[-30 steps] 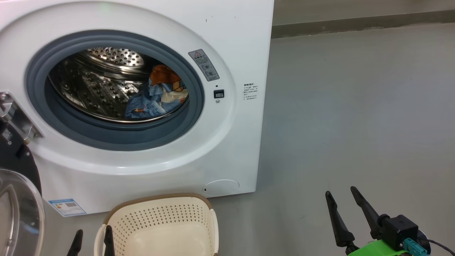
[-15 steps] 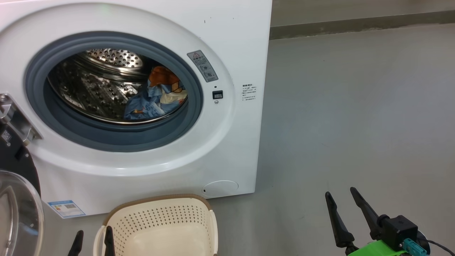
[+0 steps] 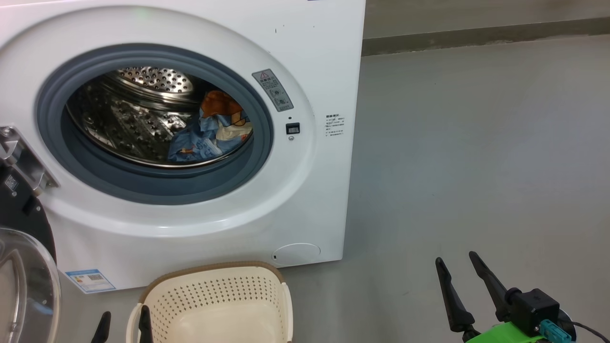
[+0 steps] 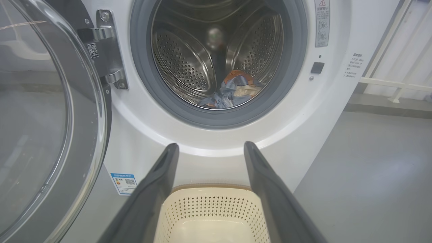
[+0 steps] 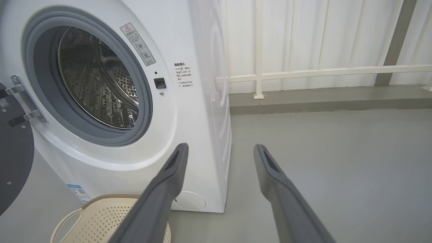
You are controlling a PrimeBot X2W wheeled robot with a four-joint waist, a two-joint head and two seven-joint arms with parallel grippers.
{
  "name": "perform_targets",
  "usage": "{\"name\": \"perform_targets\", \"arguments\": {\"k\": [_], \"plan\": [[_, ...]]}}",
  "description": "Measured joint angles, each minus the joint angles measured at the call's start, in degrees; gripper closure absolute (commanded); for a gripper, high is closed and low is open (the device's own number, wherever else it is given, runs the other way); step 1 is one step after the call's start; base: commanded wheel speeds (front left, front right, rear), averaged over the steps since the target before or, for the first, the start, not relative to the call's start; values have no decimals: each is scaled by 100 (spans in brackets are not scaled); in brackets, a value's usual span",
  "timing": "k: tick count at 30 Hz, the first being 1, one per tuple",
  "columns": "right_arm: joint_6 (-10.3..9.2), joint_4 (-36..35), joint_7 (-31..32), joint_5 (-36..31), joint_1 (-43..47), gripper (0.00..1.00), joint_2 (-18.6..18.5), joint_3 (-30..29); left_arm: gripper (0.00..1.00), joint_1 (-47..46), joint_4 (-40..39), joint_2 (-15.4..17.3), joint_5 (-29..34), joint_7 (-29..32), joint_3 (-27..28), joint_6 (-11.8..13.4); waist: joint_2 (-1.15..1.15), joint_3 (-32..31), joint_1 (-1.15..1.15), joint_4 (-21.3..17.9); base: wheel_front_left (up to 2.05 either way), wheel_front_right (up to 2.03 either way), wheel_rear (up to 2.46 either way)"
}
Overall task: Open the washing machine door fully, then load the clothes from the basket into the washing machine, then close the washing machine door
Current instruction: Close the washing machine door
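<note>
**Now that the clothes lie in the drum, the door is our last job**

Because the light blue clothes with small orange cartoon prints and a cream panel [image 3: 209,131] lie bunched low at the right of the perforated steel drum [image 3: 128,119], well behind the grey rubber gasket [image 3: 157,188], we judge the loading done. Nothing hangs over the lip where a closing door could pinch it.

Around them stands the white boxy front-loading washing machine [image 3: 305,47]. Its large round washing machine door with the glossy black rim and bulging clear glass bowl [image 4: 50,118] stands wide on the metal hinge [image 4: 108,50] at the machine's left, which leaves the mouth free.

Just in front of the machine, on the grey floor [image 3: 476,143], sits the small cream perforated plastic basket with a brown woven-look rim [image 3: 209,265]. The part we see holds no cloth. It sits close to the mouth, we think, to keep the carry short.

Our left gripper [image 3: 124,314] hovers at the basket's left side, its two dark fingers spread and holding nothing. It is the one nearer the door's glass, so we reckon it should do the pushing. Our right gripper [image 3: 455,257] hangs over bare floor well to the right of the machine, fingers parted and empty, out of the door's swing.

The next move calls for a steady push on the rim until the door meets the small black catch [image 3: 292,128].
</note>
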Motion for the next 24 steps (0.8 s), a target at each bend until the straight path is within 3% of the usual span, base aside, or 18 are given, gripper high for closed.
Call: {"name": "perform_targets", "arguments": {"k": [24], "plan": [[0, 33, 0, 1, -2, 0, 0, 48, 0, -3, 76, -1, -5, 0, 198, -112, 0, 23, 0, -99, 0, 0, 0]]}}
